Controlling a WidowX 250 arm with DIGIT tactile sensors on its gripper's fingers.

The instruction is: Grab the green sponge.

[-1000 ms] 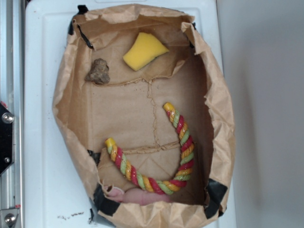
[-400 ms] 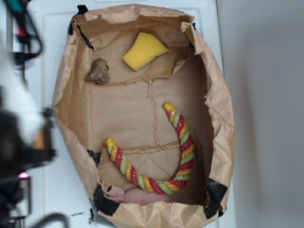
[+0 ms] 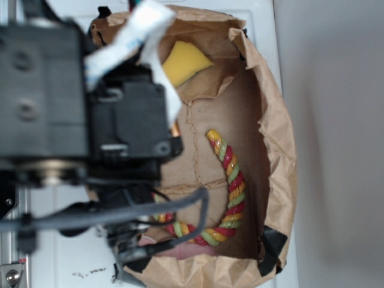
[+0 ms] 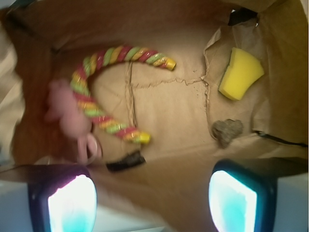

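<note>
Green sponge [image 4: 240,73] is seen untouched in the paper bag [image 4: 169,116], while the gripper [image 4: 152,195] is held spread apart.

You had a white moulded tabletop [image 3: 60,234] under the scene, scuffed with dark specks near its lower edge; a metal rail with bolts [image 3: 11,273] ran along its left side; to the right stretched a plain pale grey surface [image 3: 336,144], softly and evenly lit.
</note>
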